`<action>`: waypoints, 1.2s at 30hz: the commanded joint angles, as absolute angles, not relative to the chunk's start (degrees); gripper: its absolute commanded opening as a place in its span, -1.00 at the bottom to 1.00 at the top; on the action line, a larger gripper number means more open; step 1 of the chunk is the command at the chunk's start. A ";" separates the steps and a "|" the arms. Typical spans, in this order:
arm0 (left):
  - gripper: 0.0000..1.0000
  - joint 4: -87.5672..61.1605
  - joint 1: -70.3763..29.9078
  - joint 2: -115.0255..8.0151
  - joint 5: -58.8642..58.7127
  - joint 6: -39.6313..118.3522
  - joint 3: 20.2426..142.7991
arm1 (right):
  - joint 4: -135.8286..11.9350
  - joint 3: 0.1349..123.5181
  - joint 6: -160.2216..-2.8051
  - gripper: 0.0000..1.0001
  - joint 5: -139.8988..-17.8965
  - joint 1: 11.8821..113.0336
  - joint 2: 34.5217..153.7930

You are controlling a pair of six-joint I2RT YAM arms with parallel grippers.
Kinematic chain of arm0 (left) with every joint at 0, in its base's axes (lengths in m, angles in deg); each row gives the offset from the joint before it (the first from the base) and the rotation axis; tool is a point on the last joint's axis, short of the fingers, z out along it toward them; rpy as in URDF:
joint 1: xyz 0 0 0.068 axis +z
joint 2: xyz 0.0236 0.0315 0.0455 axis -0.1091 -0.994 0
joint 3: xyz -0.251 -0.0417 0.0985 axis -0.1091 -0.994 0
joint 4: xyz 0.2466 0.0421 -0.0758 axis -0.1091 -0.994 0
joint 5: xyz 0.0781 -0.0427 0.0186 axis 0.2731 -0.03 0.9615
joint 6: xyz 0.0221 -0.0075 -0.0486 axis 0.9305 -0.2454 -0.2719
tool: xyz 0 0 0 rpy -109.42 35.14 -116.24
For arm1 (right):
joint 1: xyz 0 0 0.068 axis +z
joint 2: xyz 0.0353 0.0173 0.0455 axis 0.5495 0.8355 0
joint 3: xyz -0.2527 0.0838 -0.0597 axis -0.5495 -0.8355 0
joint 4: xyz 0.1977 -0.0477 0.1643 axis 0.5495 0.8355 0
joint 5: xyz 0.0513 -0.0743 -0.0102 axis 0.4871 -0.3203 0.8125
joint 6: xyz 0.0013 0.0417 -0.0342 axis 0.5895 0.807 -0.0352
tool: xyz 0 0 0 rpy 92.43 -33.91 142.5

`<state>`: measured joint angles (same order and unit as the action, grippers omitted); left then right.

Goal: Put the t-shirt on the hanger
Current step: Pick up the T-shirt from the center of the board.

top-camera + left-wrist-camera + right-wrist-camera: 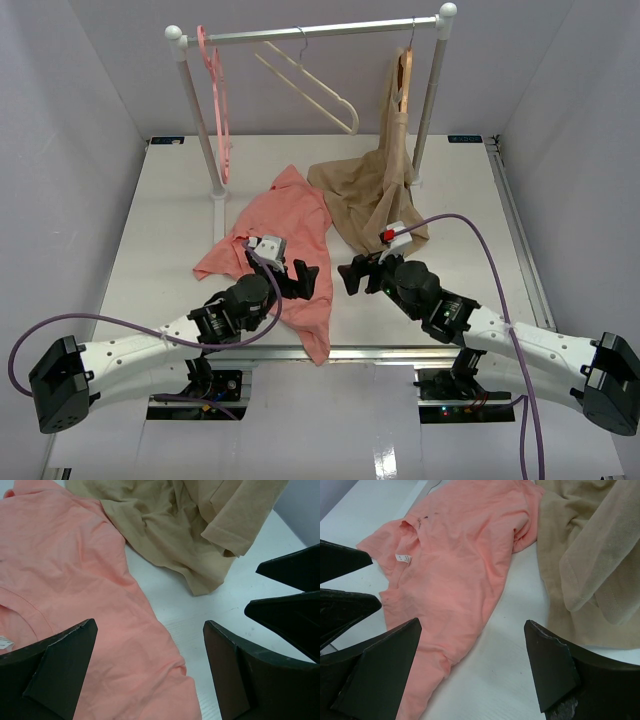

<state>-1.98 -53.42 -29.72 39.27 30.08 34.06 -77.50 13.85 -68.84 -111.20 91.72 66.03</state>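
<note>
Over t-shirt [290,225] near edge, L gripper [303,277] spread wide, empty. R gripper [352,275] just beside it, also wide, nothing held, above bare table [160,220]. T-shirt lies crumpled; hanger [312,88] hangs on rail [320,32], well apart.

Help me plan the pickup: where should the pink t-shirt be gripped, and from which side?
Probably pinch the t-shirt at its neckline, beside the white label, coming down from above: it lies spread on the table, and that hem is an edge jaws can close around.
</note>
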 commanded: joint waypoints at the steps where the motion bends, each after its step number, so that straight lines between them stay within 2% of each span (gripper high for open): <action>1: 0.94 -1.64 -53.15 -25.00 43.86 29.69 32.89 | -80.54 16.36 -70.42 0.80 -106.65 91.87 66.86; 5: 0.95 -0.98 -53.24 -19.00 50.68 28.90 30.21 | -80.19 18.46 -71.38 0.85 -104.00 91.97 70.18; 9: 0.95 -0.51 -53.24 -10.36 53.54 28.54 27.07 | -75.82 24.94 -70.40 0.98 -100.34 92.69 78.26; 15: 0.95 -0.10 -53.48 -6.39 54.41 28.68 25.52 | -74.92 29.88 -69.16 0.77 -96.99 94.04 90.50; 21: 0.95 -0.82 -53.59 -9.04 55.85 28.53 26.50 | -74.77 30.61 -67.67 0.70 -94.15 94.41 100.13; 26: 0.95 -0.33 -53.59 -8.98 55.94 28.91 26.20 | -68.32 33.54 -66.72 0.55 -97.15 95.17 105.31; 28: 0.95 0.37 -53.59 -8.79 56.16 29.29 25.81 | -66.44 33.90 -64.99 0.33 -99.79 95.21 106.11; 30: 0.94 1.12 -53.59 -9.04 55.72 30.09 25.53 | -65.22 33.06 -64.34 0.01 -101.95 95.21 106.16; 34: 0.89 3.76 -53.59 -10.98 53.59 31.87 25.17 | -62.20 31.73 -63.86 -0.84 -106.69 95.21 102.90; 36: 0.88 4.52 -53.59 -12.48 53.42 32.68 25.29 | -58.90 30.76 -64.45 -0.84 -109.55 95.21 100.02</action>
